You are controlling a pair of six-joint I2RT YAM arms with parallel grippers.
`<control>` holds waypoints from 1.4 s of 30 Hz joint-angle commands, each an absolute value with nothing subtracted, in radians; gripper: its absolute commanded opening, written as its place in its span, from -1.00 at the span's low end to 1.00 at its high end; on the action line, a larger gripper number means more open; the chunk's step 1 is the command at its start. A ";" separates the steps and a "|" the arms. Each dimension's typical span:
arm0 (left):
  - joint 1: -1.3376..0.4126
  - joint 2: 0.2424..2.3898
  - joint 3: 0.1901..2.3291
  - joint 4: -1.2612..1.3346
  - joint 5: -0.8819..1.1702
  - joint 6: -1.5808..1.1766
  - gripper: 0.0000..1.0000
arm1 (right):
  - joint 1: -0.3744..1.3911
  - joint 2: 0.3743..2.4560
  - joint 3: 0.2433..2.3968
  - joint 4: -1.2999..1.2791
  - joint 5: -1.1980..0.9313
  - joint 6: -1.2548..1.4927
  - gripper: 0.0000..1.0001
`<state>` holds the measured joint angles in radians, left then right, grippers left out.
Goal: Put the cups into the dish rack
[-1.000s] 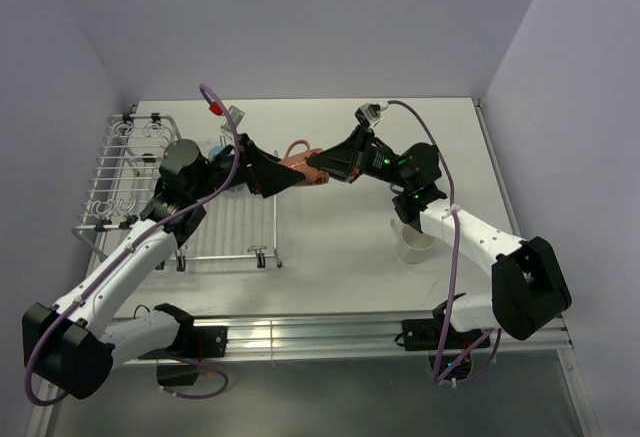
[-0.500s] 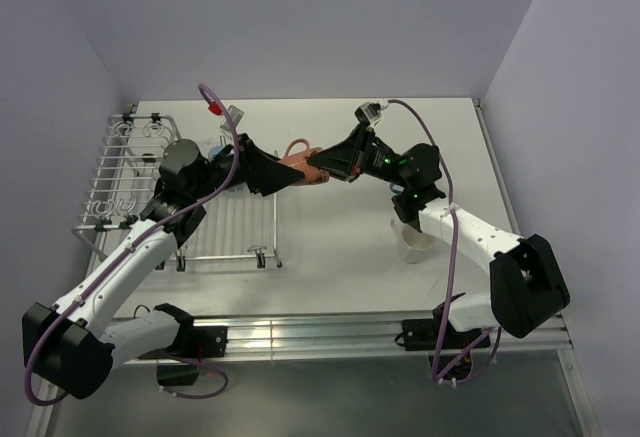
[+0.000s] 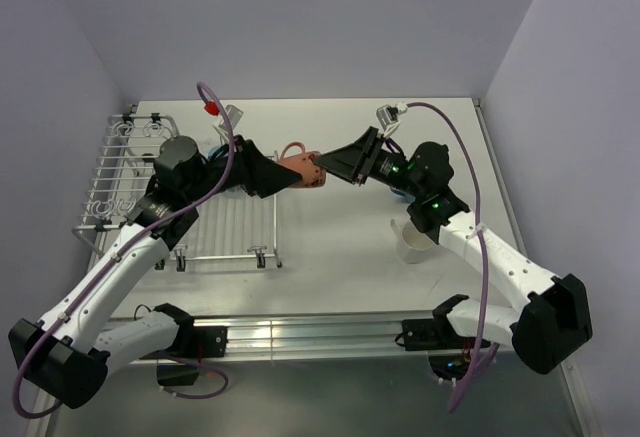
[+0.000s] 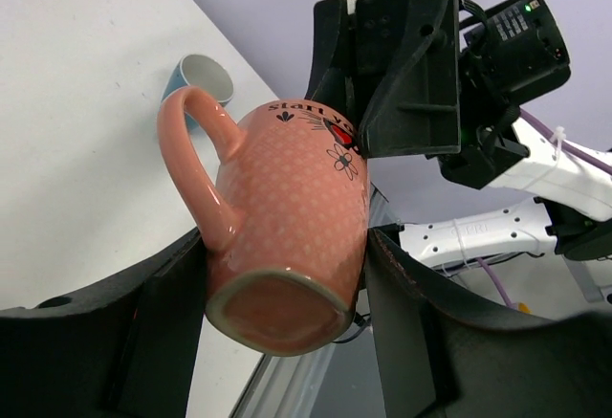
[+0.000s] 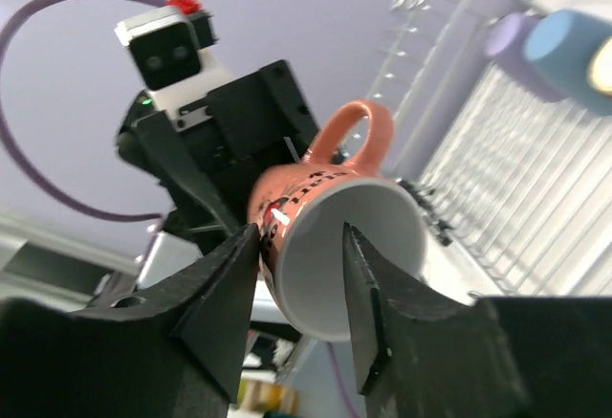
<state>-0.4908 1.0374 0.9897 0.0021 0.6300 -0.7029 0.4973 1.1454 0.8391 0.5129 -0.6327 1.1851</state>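
- Left gripper [image 3: 275,173] is clamped on the body of the salmon-pink mug [image 3: 300,168], with the mug's base toward its wrist camera.
- The mug is off the table [image 3: 340,252] at the centre of the top view, just right of the dish rack [image 3: 120,172] and not in it.
- Right gripper [image 3: 328,169] has its jaws parted, one finger either side of the mug's rim, and no squeeze is visible.
- Cream-white cup [image 3: 414,243] stands on the table at right of centre.

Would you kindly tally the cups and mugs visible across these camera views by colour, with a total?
Salmon-pink ceramic mug: 1
Cream-white cup: 1
Lavender cup: 1
Light blue cup with white inside: 1
Mid-blue cup: 1
Pale yellow cup: 1
Total in view: 6
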 commanded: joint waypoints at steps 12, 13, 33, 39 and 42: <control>-0.495 1.017 1.281 -0.394 0.277 -0.502 -1.00 | 0.497 1.002 0.902 0.088 -0.299 0.930 0.03; -0.494 1.022 1.299 -0.431 0.240 -0.491 -1.00 | 0.497 0.990 0.907 0.046 -0.254 0.908 0.03; -0.494 1.095 1.321 -0.856 -0.357 -0.613 -1.00 | 0.497 1.006 0.954 -0.129 -0.103 0.778 0.05; -0.495 1.183 1.310 -0.914 -0.438 -0.721 -1.00 | 0.497 1.015 0.956 -0.133 -0.103 0.770 0.05; -0.494 1.238 1.310 -0.937 -0.478 -0.784 -1.00 | 0.497 1.019 0.960 -0.138 -0.098 0.761 0.06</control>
